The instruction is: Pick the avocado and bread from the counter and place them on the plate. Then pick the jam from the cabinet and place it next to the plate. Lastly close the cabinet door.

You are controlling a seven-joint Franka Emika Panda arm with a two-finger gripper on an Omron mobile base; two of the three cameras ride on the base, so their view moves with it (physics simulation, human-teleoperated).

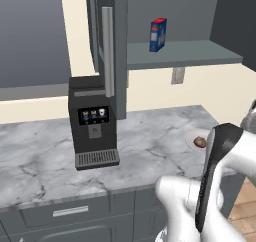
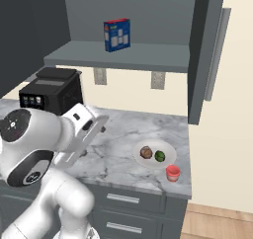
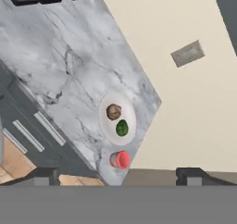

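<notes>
The beige plate (image 2: 166,146) lies near the right end of the marble counter (image 2: 116,134). On it sit the brown bread (image 2: 146,152) and, beside it, the green avocado (image 2: 159,156). The red jam (image 2: 173,173) stands on the counter just off the plate's rim, near the front corner. In the hand view the plate (image 3: 107,128), bread (image 3: 113,111), avocado (image 3: 121,127) and jam (image 3: 120,159) lie far below. My gripper (image 3: 118,177) is open, with nothing between its fingers. The cabinet (image 2: 128,53) stands open, its right door (image 2: 200,60) swung out.
A black coffee machine (image 1: 92,126) stands on the counter (image 1: 45,156) under the open left cabinet door (image 1: 107,46). A blue-and-red box (image 1: 157,34) stands on the cabinet shelf. Grey drawers (image 2: 123,198) run under the counter. Two wall outlets (image 3: 187,53) are on the cream wall.
</notes>
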